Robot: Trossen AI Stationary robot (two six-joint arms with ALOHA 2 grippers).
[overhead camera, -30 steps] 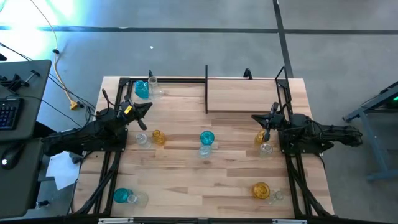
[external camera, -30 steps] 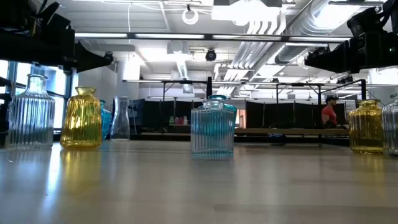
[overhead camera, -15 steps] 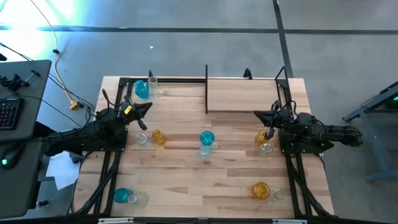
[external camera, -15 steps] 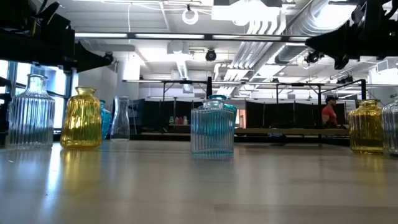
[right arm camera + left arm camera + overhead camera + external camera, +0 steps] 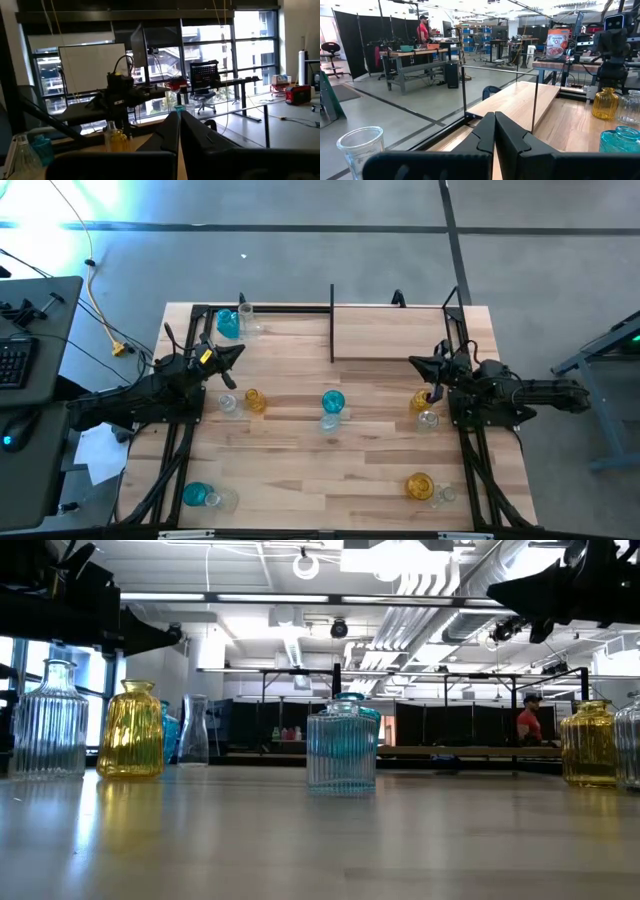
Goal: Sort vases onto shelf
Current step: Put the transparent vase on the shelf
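Glass vases stand in pairs on the wooden table: teal [image 5: 228,323] and clear at the far left corner, clear [image 5: 228,402] and amber [image 5: 254,400] left of centre, teal [image 5: 333,401] and clear in the middle, amber [image 5: 420,399] and clear [image 5: 428,419] on the right, and more along the near edge. The shelf [image 5: 395,332], a light board in a black frame, lies at the far right. My left gripper [image 5: 238,352] is shut and hovers above the table's left part. My right gripper [image 5: 415,362] is shut and hangs above the right amber vase [image 5: 588,743], clear of it.
An amber vase [image 5: 419,485] with a clear one stands at the near right, a teal vase [image 5: 197,494] with a clear one at the near left. A black upright post [image 5: 332,320] marks the shelf's left end. Open tabletop lies between the pairs.
My right gripper has risen and moved a little toward the table's far edge, with its fingers tipping to a different angle. It has stayed shut. The vases have kept their places.
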